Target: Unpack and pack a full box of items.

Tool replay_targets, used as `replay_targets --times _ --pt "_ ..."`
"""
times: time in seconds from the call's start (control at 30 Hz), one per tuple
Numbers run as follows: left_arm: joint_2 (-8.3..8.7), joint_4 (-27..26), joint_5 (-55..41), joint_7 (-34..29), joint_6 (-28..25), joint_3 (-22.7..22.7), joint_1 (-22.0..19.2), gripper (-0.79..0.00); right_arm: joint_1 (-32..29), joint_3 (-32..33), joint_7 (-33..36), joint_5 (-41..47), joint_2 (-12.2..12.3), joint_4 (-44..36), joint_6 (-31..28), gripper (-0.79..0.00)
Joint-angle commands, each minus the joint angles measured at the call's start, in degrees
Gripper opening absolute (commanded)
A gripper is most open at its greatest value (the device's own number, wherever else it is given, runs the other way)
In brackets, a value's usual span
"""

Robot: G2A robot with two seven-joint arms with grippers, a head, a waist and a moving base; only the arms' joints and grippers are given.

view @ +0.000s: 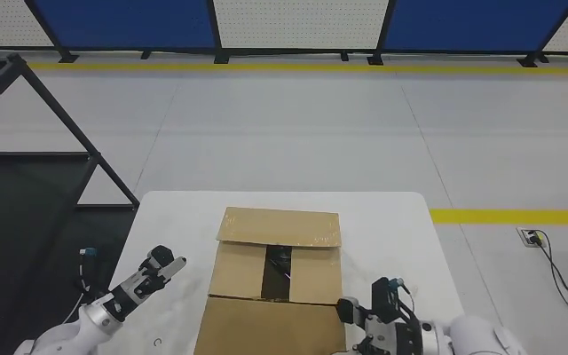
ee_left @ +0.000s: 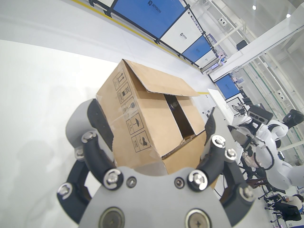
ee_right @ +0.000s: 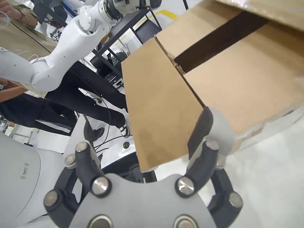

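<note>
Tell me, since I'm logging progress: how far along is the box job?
Barely begun. Done: the outer flaps of the box are open. In hand: nothing; left hand and right hand are open, one either side of it. Left: inner flaps cover the contents except a dark gap, so unpacking and repacking both remain.

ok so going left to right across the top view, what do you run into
black rack → left gripper → cardboard box → right gripper → floor socket
</note>
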Motion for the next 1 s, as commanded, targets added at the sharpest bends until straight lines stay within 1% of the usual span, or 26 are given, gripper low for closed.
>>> replay_targets --times 0.0,0.03,0.1,0.17,0.5,0.53,0.57,0.63,0.67,0.73,0.77,0.8,0.83,0.9,0.97 --pt "0.00 0.0 0.0 0.0 0.0 0.0 0.0 0.000 1.1 0.6 -2.2 0.5 0.0 -1.2 1.1 0.000" --pt "0.00 0.0 0.0 0.0 0.0 0.0 0.0 0.000 1.7 0.5 -3.3 1.3 -0.1 -1.4 1.4 0.000" --pt "0.00 0.0 0.0 0.0 0.0 0.0 0.0 0.000 3.5 0.2 -6.3 5.8 -0.3 -0.3 3.0 0.000" --pt "0.00 0.0 0.0 0.0 0.0 0.0 0.0 0.000 5.4 -0.3 -6.4 7.4 -0.4 0.6 4.8 0.000" --pt "0.00 0.0 0.0 0.0 0.0 0.0 0.0 0.000 5.4 -0.3 -6.4 7.4 -0.4 0.6 4.8 0.000" --pt "0.00 0.0 0.0 0.0 0.0 0.0 0.0 0.000 5.1 -0.3 -7.3 7.8 -0.4 0.9 4.9 0.000" --pt "0.00 0.0 0.0 0.0 0.0 0.0 0.0 0.000 4.7 -0.6 -8.4 7.8 -0.5 1.2 4.2 0.000" --pt "0.00 -0.1 0.1 0.2 0.1 0.0 0.0 0.000 5.6 -2.0 -8.0 8.1 -0.5 1.4 -2.1 0.000" --pt "0.01 -0.5 0.1 0.3 0.2 0.2 0.0 0.000 6.9 -2.2 -7.3 6.7 -0.5 2.0 -5.1 0.000" --pt "0.10 -1.1 -1.3 -0.5 0.1 0.7 -0.5 0.000 9.2 -2.6 -7.1 2.4 -0.6 2.6 -7.1 0.000" --pt "0.17 -1.3 -2.7 -1.6 -0.2 0.9 -0.7 0.000 10.6 -2.6 -7.0 -1.6 -0.6 2.3 -6.7 0.000" --pt "0.28 -1.6 -4.2 -2.9 -0.7 0.9 -1.0 0.000 11.6 -2.6 -7.8 -6.0 -0.7 1.8 -4.9 0.000" --pt "0.42 -1.6 -5.2 -4.1 -1.0 0.8 -1.2 0.000 12.2 -3.6 -9.0 -8.8 -0.9 0.9 -4.1 0.000" --pt "0.64 -1.9 -6.8 -6.0 -2.0 0.7 -1.4 0.000 14.5 -5.1 -10.0 -15.7 -1.2 -0.2 -4.4 0.000" --pt "0.82 -2.0 -9.3 -7.8 -3.1 0.8 -1.2 0.000 16.5 -6.8 -11.6 -24.5 -1.5 -0.9 -2.0 0.000"
